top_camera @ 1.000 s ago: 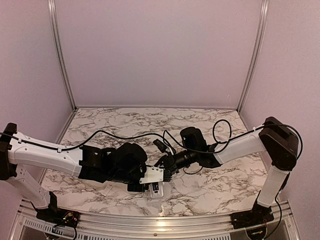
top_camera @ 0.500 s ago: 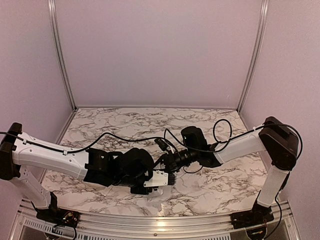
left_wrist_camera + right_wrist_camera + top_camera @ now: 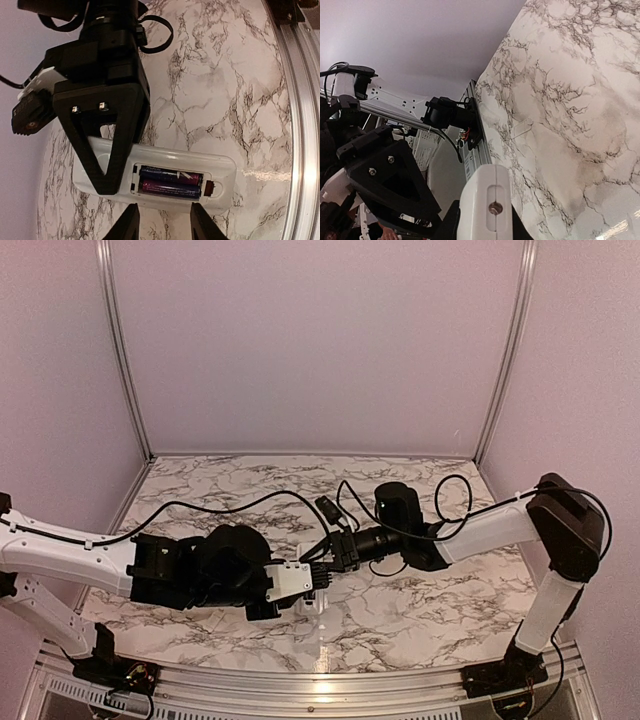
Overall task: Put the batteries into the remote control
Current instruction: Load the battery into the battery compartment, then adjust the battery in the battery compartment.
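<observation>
Marble tabletop (image 3: 240, 90); batteries (image 3: 170, 182) inside remote (image 3: 222, 167), left-wrist only

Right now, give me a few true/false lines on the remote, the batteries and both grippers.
1. Both batteries sit in the compartment of the remote control. True.
2. The left gripper is clamped on the remote control. False: it is open just short of it, holding nothing.
3. The right gripper holds the remote control by one end. True.
4. A cover closes the compartment. False: it is open, batteries exposed.
</observation>
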You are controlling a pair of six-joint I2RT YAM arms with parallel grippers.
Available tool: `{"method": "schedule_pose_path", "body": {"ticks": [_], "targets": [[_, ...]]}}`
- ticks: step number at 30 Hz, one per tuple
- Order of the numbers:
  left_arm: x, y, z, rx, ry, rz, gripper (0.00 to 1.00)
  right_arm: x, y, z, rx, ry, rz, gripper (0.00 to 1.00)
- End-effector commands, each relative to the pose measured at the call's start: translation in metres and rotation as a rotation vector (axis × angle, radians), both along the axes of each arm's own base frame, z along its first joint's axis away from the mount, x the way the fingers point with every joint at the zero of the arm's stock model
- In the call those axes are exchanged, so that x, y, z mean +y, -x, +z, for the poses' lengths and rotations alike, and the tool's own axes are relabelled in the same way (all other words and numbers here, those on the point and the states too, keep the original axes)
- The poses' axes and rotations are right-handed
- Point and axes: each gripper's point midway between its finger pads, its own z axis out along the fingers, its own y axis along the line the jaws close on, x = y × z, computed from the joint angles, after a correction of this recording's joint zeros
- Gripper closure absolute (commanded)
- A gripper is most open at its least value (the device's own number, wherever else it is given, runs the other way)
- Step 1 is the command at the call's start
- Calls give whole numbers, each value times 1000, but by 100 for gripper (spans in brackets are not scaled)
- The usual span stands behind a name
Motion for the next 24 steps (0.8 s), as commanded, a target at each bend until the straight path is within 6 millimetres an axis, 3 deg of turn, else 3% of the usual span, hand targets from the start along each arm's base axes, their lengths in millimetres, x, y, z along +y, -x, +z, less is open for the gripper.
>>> {"method": "schedule_pose_path", "body": {"ticks": [1, 2, 5, 8, 12, 15, 19, 24], "targets": [[6, -12, 70, 1, 341, 122, 47, -8, -15, 30, -103, -76, -32, 100], [8, -15, 83, 8, 412, 146, 38, -9, -17, 31, -109, -75, -37, 100], [20, -24, 98, 75, 554, 241, 8, -10, -21, 36, -138, -83, -50, 100], [23, -34, 97, 230, 642, 316, 2, -10, -22, 47, -179, -109, -60, 100], [16, -44, 88, 400, 701, 369, 2, -12, -25, 59, -228, -127, -81, 100], [5, -40, 78, 483, 702, 345, 6, -12, -27, 61, -246, -124, -94, 100], [-7, -43, 62, 564, 682, 364, 23, -12, -30, 66, -257, -127, -109, 100], [-14, -48, 57, 617, 697, 376, 34, -13, -30, 72, -269, -137, -112, 100]]}}
